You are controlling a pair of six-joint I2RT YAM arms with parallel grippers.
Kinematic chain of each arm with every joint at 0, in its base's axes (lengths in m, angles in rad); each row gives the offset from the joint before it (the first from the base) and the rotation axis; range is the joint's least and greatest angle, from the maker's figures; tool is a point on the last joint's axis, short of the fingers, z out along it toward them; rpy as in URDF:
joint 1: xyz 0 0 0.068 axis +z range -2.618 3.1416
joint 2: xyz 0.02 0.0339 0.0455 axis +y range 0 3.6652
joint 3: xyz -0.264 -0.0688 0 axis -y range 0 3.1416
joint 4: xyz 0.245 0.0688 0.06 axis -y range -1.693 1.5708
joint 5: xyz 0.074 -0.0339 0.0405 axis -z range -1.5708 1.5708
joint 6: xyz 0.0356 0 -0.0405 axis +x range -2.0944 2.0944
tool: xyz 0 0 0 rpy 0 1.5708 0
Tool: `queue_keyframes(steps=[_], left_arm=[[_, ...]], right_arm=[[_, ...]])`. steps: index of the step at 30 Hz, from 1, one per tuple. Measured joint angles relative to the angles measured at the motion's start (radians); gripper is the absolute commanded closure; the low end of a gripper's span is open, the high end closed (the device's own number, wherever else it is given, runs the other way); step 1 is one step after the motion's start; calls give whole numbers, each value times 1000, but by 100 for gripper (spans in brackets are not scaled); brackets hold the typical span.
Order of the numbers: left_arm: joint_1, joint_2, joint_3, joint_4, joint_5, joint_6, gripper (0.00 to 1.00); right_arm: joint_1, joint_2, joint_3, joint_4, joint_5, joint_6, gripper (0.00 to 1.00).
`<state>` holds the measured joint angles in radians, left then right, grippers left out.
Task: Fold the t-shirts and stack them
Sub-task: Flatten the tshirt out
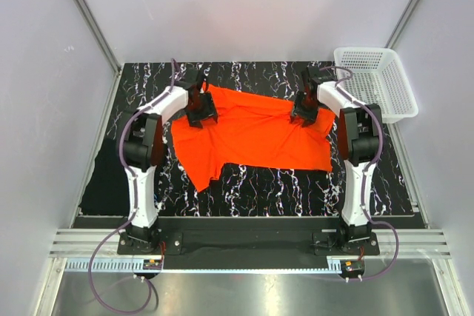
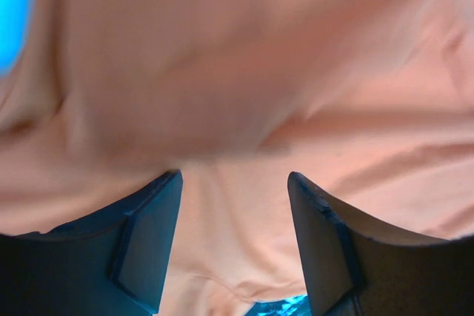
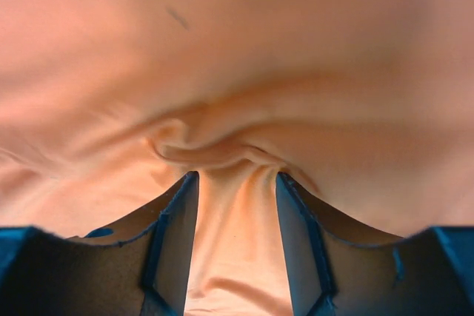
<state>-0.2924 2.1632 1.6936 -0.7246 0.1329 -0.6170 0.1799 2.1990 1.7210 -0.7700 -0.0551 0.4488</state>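
Our left claw (image 1: 201, 118) and right claw (image 1: 304, 118) stand parted, gripping nothing, over the upper edge of the orange-red t-shirt (image 1: 255, 135), seemingly flattening it for folding.

No readable text; the orange-red t-shirt (image 1: 255, 135) seems plain, wrist views being blurred.

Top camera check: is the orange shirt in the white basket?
No, the orange shirt lies spread on the marbled mat, apart from the white basket at far right.
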Motion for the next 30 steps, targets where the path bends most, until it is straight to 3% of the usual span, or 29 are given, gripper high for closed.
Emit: queue_keyframes(steps=[3,6,10,14,20,24,30], left_arm=[[11,-109,-94,6,-46,27,35],[3,-322,-275,6,-66,38,38],[-13,-631,-523,10,-62,19,43],[-20,-819,-737,18,-47,-43,48],[-5,-975,-1009,29,-42,-204,46],[24,-1004,-1070,45,-28,-311,46],[27,-962,-1102,90,13,-384,44]], right_arm=[[2,-22,-8,-2,42,3,41],[3,-101,-67,-21,75,5,35],[3,-307,-197,-46,100,20,32],[3,-552,-368,-59,99,76,37],[-57,-803,-676,-46,49,185,50],[-143,-894,-827,-36,-10,235,50],[-188,-932,-868,-11,-51,241,47]])
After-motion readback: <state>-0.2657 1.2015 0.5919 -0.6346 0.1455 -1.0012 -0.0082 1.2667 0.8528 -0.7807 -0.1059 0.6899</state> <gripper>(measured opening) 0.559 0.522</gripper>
